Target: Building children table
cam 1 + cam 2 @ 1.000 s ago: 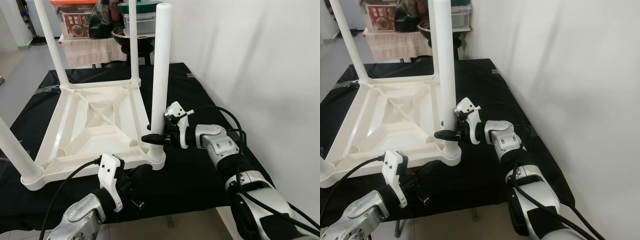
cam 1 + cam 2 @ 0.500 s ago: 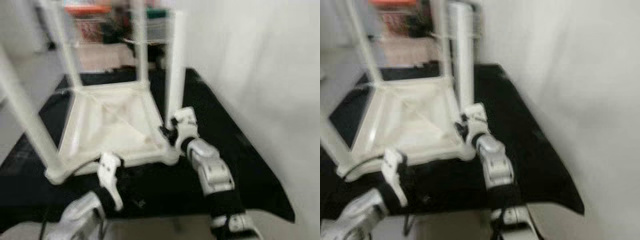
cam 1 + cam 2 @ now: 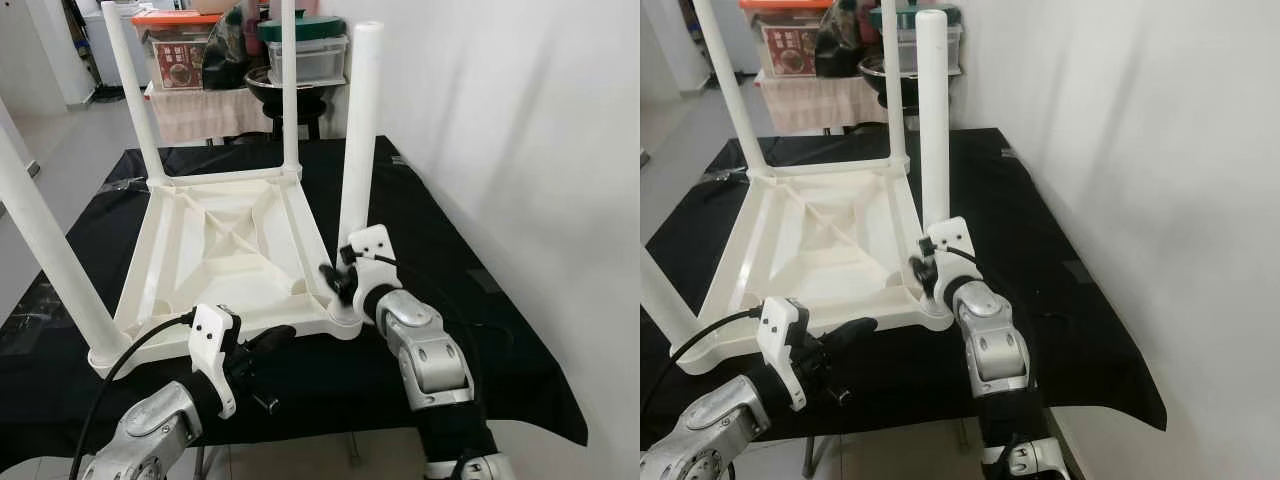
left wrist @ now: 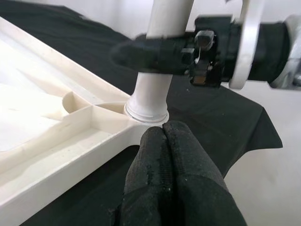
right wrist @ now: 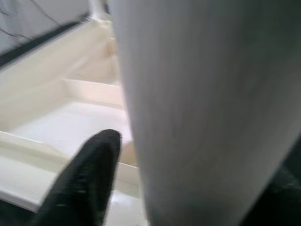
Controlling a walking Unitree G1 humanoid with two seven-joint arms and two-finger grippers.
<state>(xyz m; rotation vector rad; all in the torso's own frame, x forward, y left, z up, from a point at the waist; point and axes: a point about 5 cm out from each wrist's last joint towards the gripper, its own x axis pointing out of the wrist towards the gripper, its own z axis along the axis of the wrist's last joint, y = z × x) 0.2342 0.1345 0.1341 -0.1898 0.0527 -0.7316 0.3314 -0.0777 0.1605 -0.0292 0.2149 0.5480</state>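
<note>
A white plastic children's table (image 3: 230,250) lies upside down on a black cloth, with its legs pointing up. My right gripper (image 3: 335,282) is open around the near-right leg (image 3: 358,130) just above its socket. In the right wrist view that leg (image 5: 211,117) sits against one black finger (image 5: 84,179). My left gripper (image 3: 270,340) is shut and holds nothing. It hovers low over the cloth in front of the same corner, its fingertips (image 4: 164,155) a short way from the leg's base (image 4: 150,94).
Three more legs stand up: near-left (image 3: 50,250), far-left (image 3: 135,100) and far-right (image 3: 290,90). Storage boxes (image 3: 180,45) and a dark bowl (image 3: 285,85) sit behind the table. A white wall (image 3: 520,150) runs close along the right. The black cloth (image 3: 480,330) ends near me.
The whole view has shifted, so the camera moved. My right forearm now reaches the leg from the front instead of from the right. Only my left gripper stays shut.
</note>
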